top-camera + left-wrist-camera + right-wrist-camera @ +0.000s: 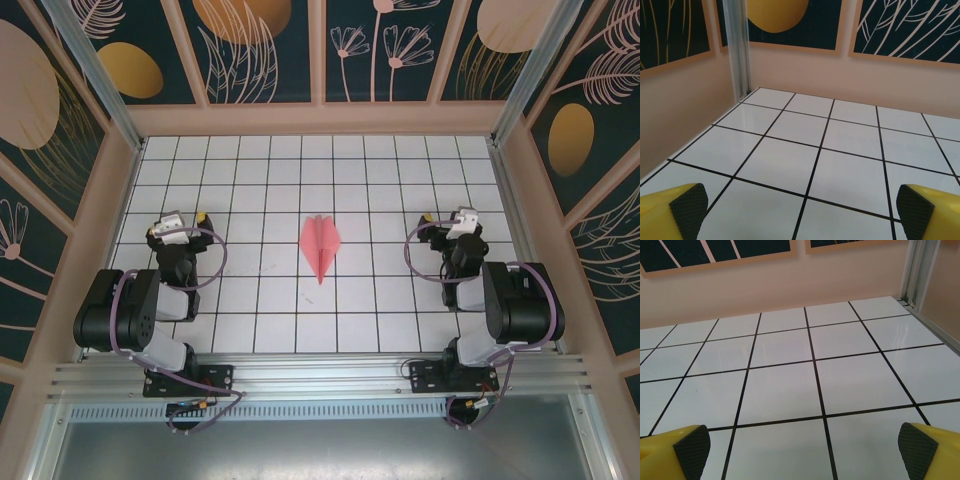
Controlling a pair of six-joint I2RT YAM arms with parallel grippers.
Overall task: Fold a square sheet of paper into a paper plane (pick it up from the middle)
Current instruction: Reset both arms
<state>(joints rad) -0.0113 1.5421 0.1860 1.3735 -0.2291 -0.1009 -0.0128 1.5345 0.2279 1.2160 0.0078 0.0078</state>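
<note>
- We saw the left gripper (801, 214) spread wide and empty above the white tiles at the left.
- The right gripper (802, 452) was equally wide and empty at the right.
- The paper plane (320, 245) lay mid-table (250, 170) between them, well apart from both, its tip pointing near.

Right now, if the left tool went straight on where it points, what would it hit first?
Nothing close: the left tool, open, faces bare table. It would likely meet that or, beyond, the back wall; depth is unclear. The plane lies aside.
</note>
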